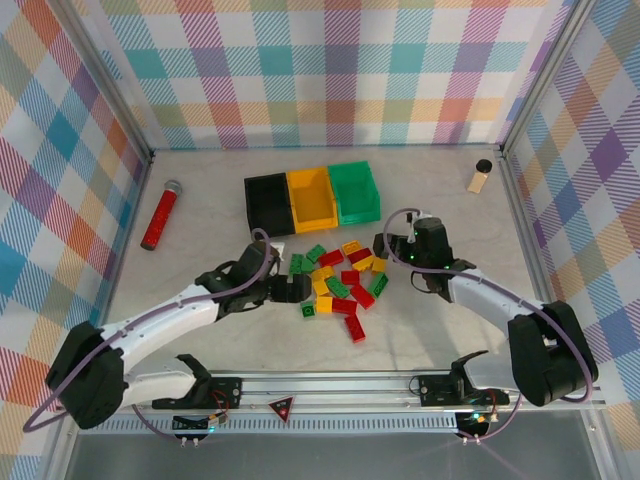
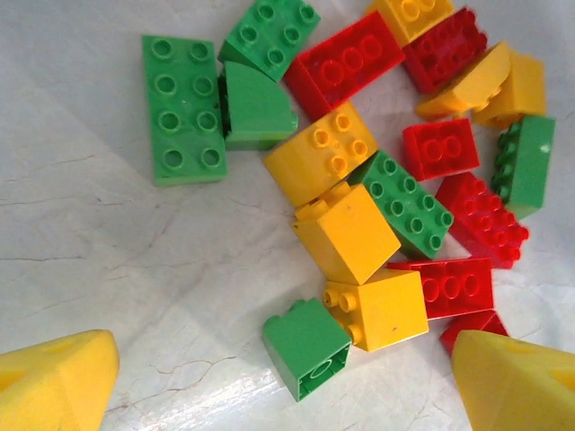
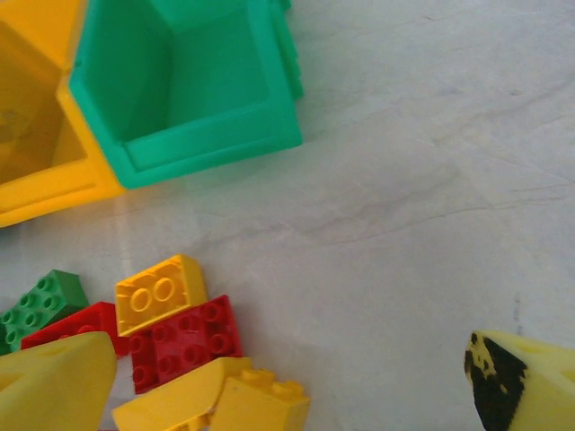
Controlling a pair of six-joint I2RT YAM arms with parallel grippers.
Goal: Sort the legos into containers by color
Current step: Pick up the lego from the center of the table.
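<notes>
Left wrist | left gripper point(image 2: 286, 384) spread, red lego point(image 2: 469, 325) partly hidden | right gripper point(image 3: 287, 382) spread

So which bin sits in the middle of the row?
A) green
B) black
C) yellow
C: the yellow bin stands between the black bin and the green bin.
</notes>
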